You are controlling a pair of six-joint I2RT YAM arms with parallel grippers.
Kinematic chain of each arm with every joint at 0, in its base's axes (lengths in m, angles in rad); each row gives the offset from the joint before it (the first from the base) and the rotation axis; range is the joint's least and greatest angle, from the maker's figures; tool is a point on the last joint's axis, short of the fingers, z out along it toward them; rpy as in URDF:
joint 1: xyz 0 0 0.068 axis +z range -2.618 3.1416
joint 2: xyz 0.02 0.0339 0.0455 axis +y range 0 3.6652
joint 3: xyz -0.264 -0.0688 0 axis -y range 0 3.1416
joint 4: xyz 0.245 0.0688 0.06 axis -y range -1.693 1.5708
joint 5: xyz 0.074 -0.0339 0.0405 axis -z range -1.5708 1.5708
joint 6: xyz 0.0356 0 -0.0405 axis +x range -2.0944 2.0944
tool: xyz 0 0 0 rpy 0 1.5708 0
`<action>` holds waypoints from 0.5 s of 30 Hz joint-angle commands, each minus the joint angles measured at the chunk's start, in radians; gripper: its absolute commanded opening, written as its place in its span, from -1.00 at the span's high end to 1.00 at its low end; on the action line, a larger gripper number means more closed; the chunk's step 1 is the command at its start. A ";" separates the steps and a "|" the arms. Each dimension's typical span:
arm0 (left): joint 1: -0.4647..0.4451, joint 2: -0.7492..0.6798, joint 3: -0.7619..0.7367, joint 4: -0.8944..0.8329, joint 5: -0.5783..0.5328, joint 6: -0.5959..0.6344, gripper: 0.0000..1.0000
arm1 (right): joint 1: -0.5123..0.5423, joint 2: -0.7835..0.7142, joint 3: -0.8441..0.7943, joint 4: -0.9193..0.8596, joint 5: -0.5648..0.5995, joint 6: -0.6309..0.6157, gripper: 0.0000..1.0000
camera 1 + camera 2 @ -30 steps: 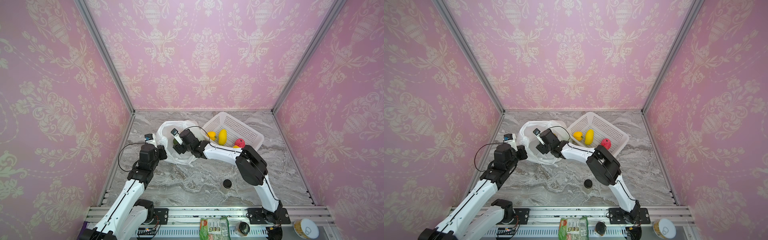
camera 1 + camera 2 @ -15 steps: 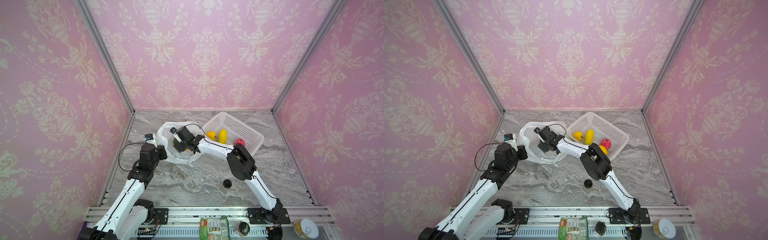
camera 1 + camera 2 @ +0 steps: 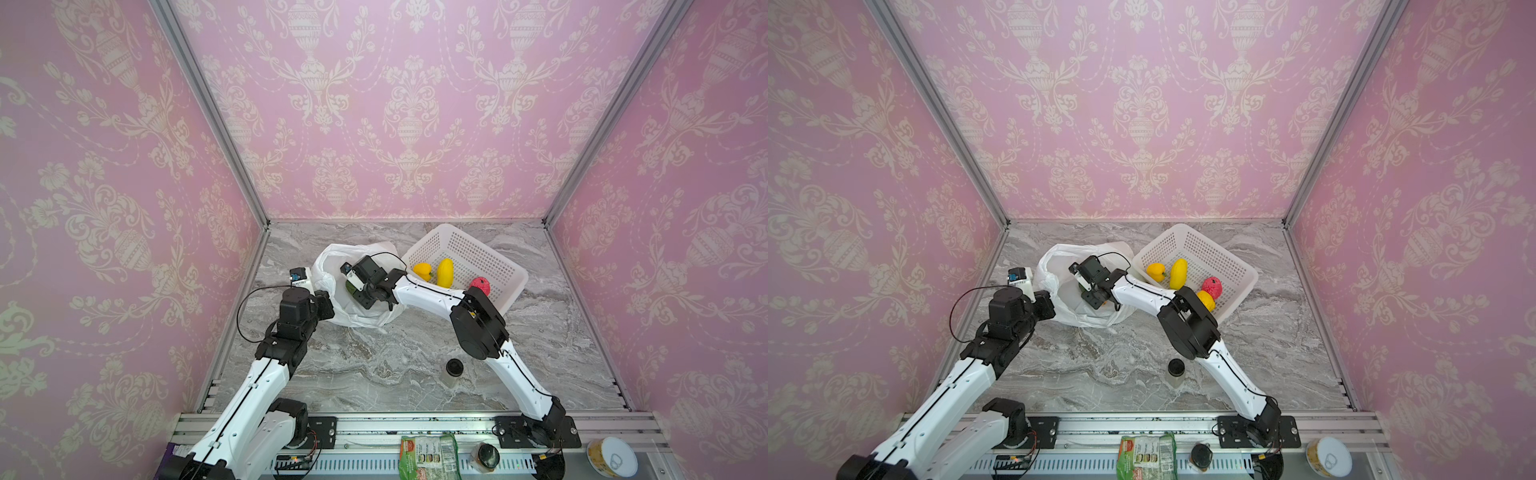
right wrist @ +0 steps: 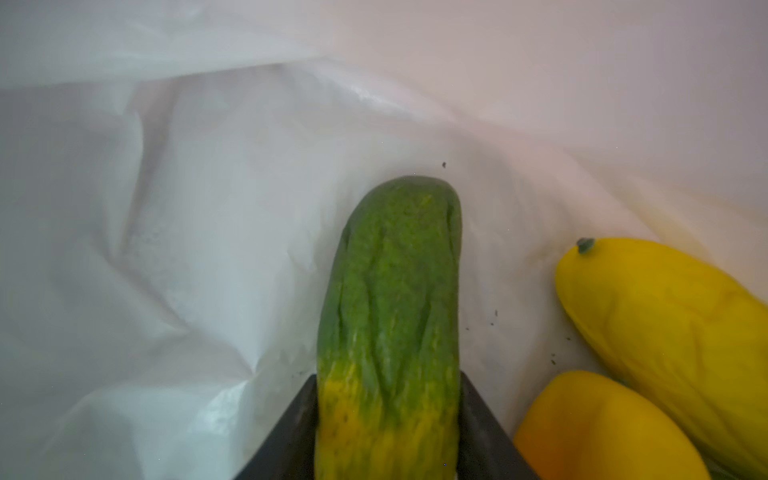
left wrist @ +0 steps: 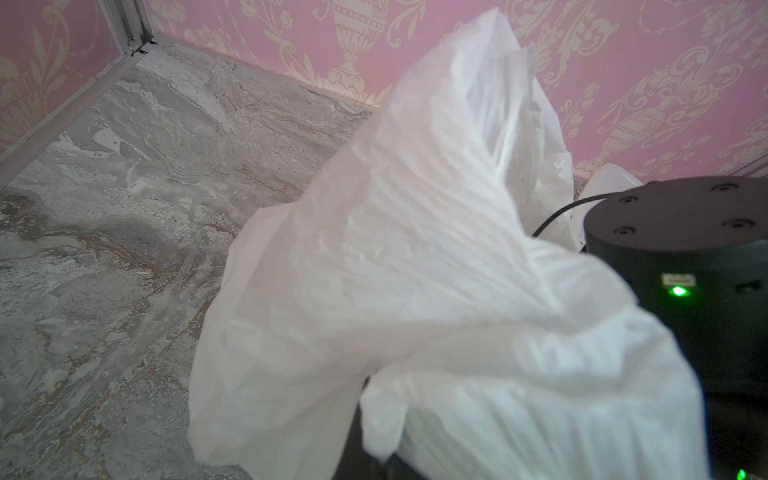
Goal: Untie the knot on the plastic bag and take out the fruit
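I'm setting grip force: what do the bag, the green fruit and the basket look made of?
The plastic bag: thin translucent white film, crinkled, softly glossy. The green fruit: likely moulded rubber or plastic, matte pebbled skin with creases; could be real. The basket: rigid white plastic, perforated walls.

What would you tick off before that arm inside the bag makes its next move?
1. Mouth of the plastic bag open: ok, it gapes wide.
2. Hold of the left gripper on the bag's edge: ok, shut on it.
3. Hold of the right gripper on the green fruit: ok, jaws against both sides.
4. No plastic pinched between jaws and fruit: cannot tell.
5. Nearest yellow fruit clear of the jaws: cannot tell, it lies very close.
6. Room in the basket: ok, bare floor beside the fruit in it.
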State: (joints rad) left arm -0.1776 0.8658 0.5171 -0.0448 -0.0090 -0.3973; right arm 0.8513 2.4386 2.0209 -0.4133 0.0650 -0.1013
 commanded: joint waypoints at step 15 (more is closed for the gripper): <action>0.007 -0.004 -0.012 0.016 0.013 0.006 1.00 | 0.027 0.005 0.103 0.394 -0.286 -0.030 0.57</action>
State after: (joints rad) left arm -0.1776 0.8658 0.5171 -0.0444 -0.0063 -0.3973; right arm 0.8867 2.4252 2.0438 -0.0917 -0.1524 -0.1127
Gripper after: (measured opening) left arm 0.046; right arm 0.341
